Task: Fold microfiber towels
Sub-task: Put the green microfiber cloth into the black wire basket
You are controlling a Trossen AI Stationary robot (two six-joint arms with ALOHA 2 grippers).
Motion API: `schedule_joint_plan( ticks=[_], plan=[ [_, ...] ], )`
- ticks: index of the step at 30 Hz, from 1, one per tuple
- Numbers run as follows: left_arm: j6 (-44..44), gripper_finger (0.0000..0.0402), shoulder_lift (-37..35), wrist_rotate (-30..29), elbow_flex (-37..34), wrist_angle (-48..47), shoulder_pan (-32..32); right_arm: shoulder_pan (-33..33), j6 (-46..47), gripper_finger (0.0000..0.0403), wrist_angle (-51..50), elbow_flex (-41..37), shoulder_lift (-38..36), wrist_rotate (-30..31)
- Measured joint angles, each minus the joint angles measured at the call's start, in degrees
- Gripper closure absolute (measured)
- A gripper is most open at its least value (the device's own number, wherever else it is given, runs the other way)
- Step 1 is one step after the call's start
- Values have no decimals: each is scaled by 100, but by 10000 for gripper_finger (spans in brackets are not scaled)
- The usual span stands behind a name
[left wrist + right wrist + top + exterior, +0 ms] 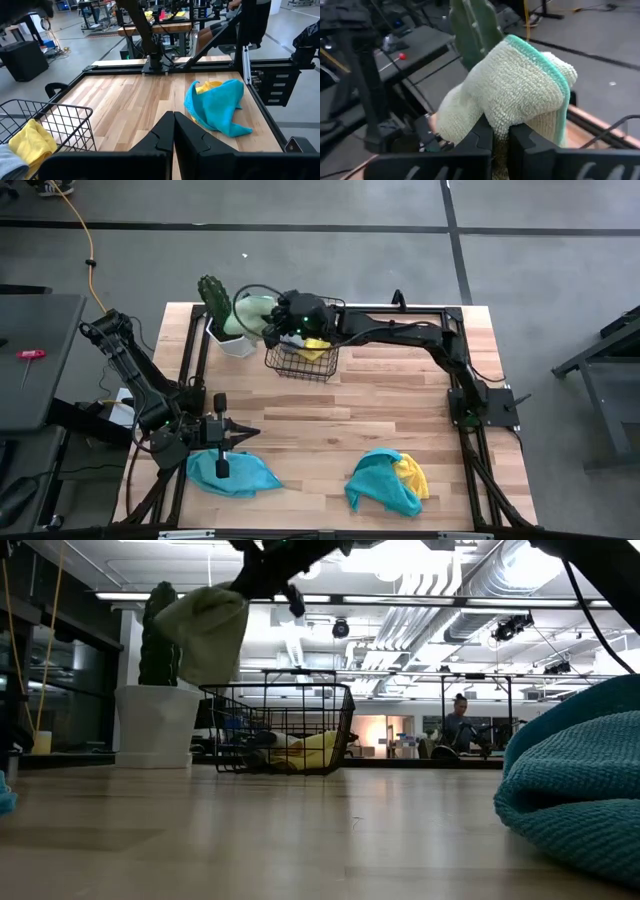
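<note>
Overhead, table-level and two wrist cameras, all but the right wrist one sharing the wire basket (303, 358).

We are seeing a pale green towel (515, 95) with a brighter mint-green edge band, showing against a dark green cactus (213, 297) in a white pot (232, 343). We are looking at a black wire basket (300, 360) carrying a yellow towel (316, 348), with a sliver of grey cloth (10, 165) beside it. A teal-blue towel (232, 472) is lying plain and unpatterned on the light, streaky wood table (330, 420). Another teal-blue towel (382, 482) is wrapping over a second yellow one (412, 475). Both arms are showing black.
</note>
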Motion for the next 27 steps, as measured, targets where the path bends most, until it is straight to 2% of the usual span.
schedule_joint_plan(
  ticks=[8,14,20,27],
  plan=[
    [100,401,0,0,0,0,-1,-50,195,402,-74,-699,-9,-455],
    [100,401,0,2,0,0,-2,-35,-29,402,-1113,-620,-64,-580],
    [100,401,2,5,0,2,-2,45,-276,402,-2464,-419,-184,38],
    [97,402,2,5,0,2,-2,139,9,402,-3287,-412,-175,524]
  ],
)
